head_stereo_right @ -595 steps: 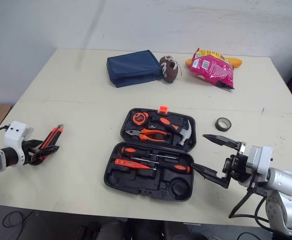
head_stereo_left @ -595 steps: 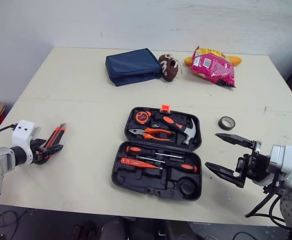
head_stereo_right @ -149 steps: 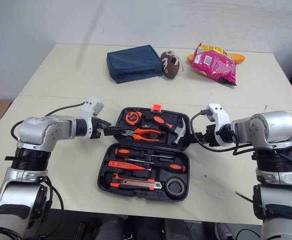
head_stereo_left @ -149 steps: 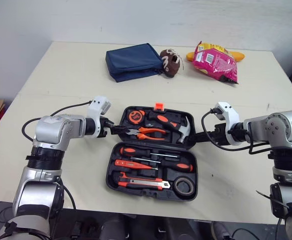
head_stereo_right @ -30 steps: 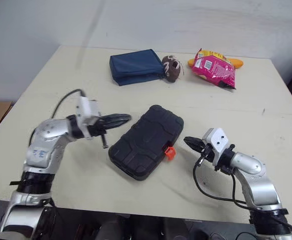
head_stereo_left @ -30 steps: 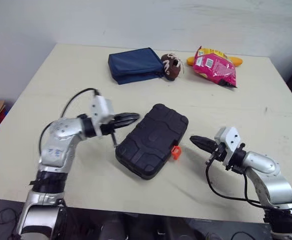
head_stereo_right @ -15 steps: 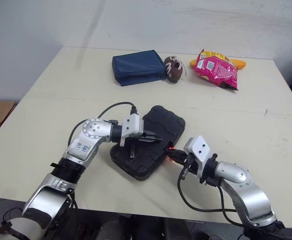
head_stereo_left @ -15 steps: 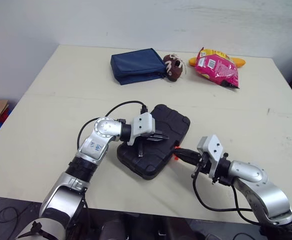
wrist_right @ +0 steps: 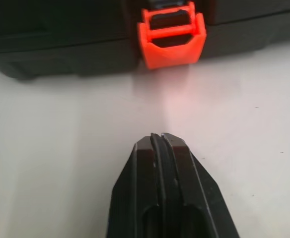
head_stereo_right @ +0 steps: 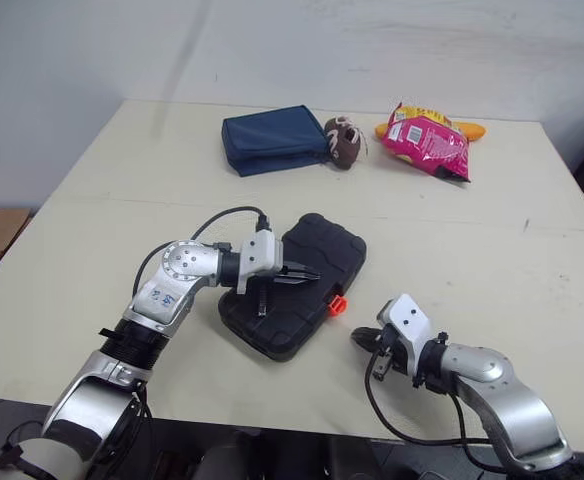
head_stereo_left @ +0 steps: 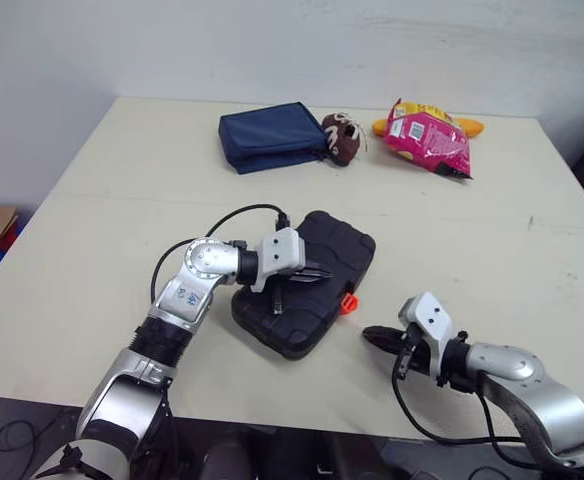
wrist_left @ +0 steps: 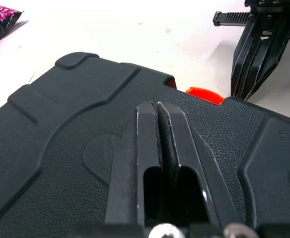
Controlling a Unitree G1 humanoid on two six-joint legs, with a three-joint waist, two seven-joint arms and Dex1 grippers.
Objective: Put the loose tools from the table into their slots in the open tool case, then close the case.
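tool case [head_stereo_left: 338, 250]: contents hidden (lid down) | yellow item [head_stereo_left: 471, 126]: mostly behind pink bag [head_stereo_left: 429, 140]

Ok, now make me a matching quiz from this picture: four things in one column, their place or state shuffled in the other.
1 tool case
2 left gripper
3 right gripper
4 pink snack bag

A at the table's far edge
B shut, over the case lid
C shut, facing the orange latch, apart from it
D closed, mid-table

Pairs: 1-D, 2-B, 3-C, 4-A
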